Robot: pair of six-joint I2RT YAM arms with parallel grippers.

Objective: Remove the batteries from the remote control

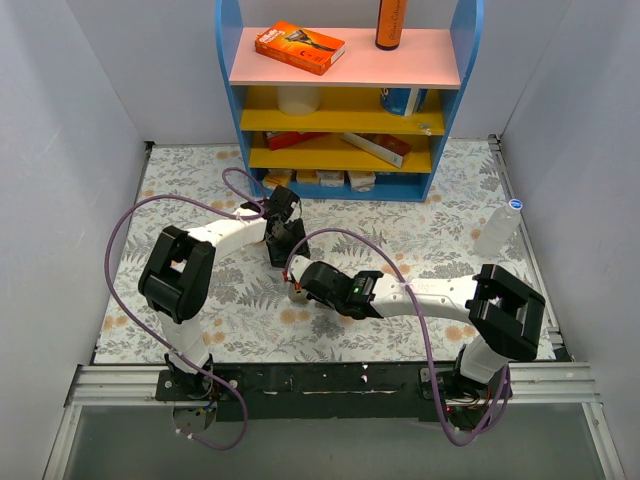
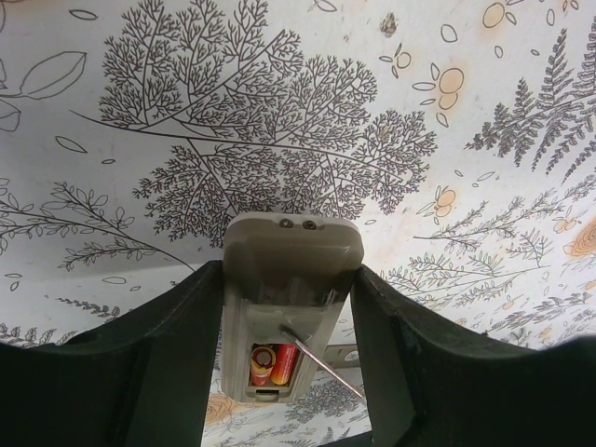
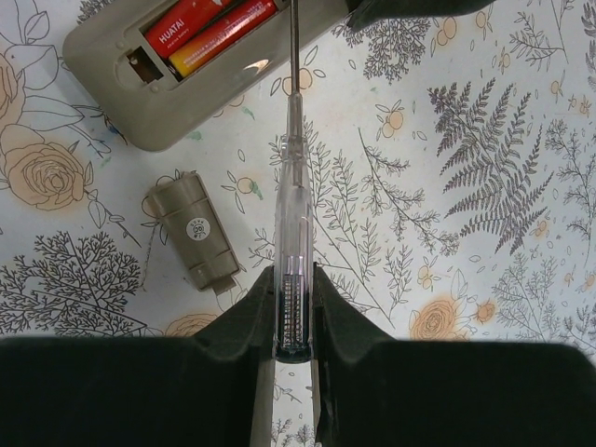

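My left gripper is shut on the grey remote control, one black finger on each long side. The remote's compartment is uncovered, and two red batteries lie side by side in it. My right gripper is shut on a clear-handled screwdriver. Its metal shaft rests against the compartment rim just above the batteries. In the right wrist view the remote lies at the top left with the batteries showing. In the top view both grippers meet at mid-table.
The detached grey battery cover lies on the floral mat just below the remote. A blue shelf unit with boxes stands at the back. A clear bottle stands at the right. White walls close in both sides.
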